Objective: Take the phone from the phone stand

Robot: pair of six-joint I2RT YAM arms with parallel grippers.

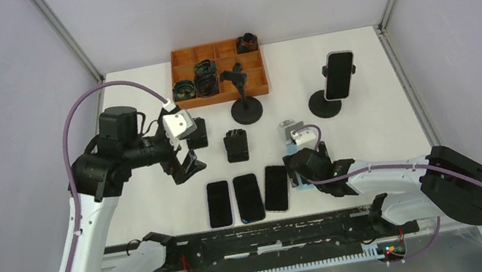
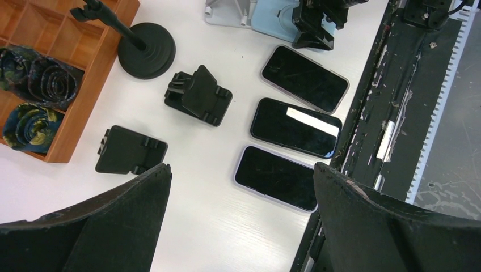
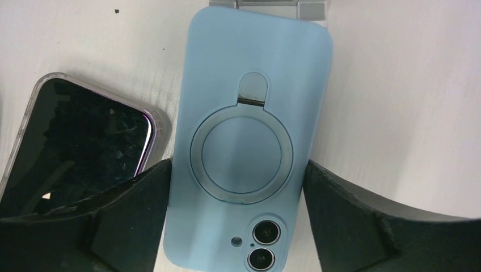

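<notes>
Nearest the lens, the left gripper (image 1: 185, 167) showed two black fingers spread wide with nothing between them. Its arm was raised and bent at the elbow, and the gripper hung above the white table (image 1: 383, 119), close to a folded black stand (image 1: 195, 133).

The right arm lay low and reached leftward along the near edge. The right gripper (image 3: 237, 167) pointed down, its fingers pressed against both long edges of the light-blue cased phone (image 3: 244, 102). That phone lay back-up with its camera lenses toward the gripper and its far end on the pale grey phone stand (image 1: 286, 127), near the table's centre.

Surroundings, left to right:
- An orange-brown wooden compartment tray (image 1: 223, 99) stood at the far edge, holding rolled dark bands (image 1: 184, 90).
- A second folded black stand (image 1: 236, 144) sat near the centre.
- An empty black round-base clamp stand (image 1: 247, 109) stood in front of the tray.
- Three dark phones lay face-up in a row, left (image 1: 218, 203), middle (image 1: 248, 197) and right (image 1: 276, 188).
- The right one, clear-cased, lay just beside the blue phone, its corner under the gripper's finger on that side.
- Further right, a black round-base stand (image 1: 325, 103) held an upright phone (image 1: 339, 75).
</notes>
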